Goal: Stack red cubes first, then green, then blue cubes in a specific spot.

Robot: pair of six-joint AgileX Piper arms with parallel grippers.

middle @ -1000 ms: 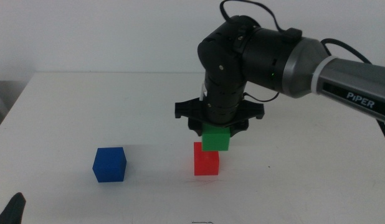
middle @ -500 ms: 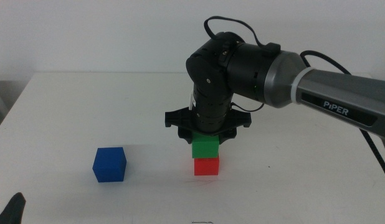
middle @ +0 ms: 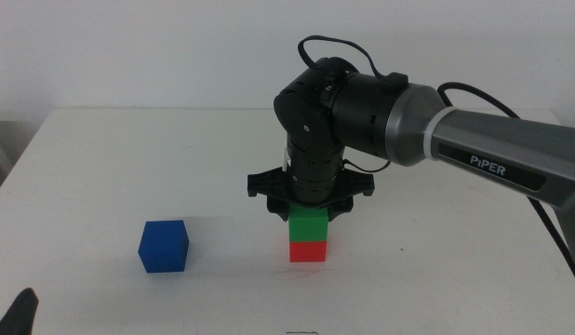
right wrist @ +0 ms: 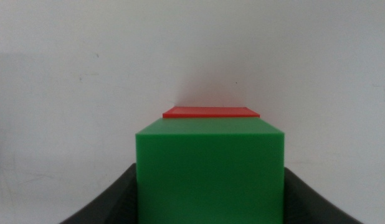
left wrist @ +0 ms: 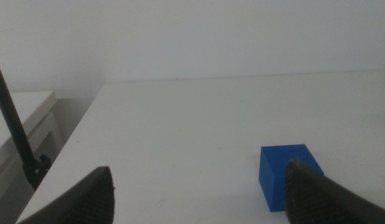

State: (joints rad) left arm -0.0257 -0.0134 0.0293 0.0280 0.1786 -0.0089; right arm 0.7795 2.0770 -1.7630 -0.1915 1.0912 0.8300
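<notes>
Three small, plain, matte cubes of like size sat on the white worktop (middle: 101, 167). We saw the bright green cube (middle: 308, 223) resting squarely on the red cube (middle: 308, 250), near the worktop's middle. The right claw (middle: 308, 207) came down from above and was clenched on the green cube, one dark jaw against each side. The deep-blue cube (middle: 164, 246) stood alone, well apart toward the left. The left claw (left wrist: 199, 190) waited near the blue cube, released, its jaws spread wide and holding nothing.
</notes>
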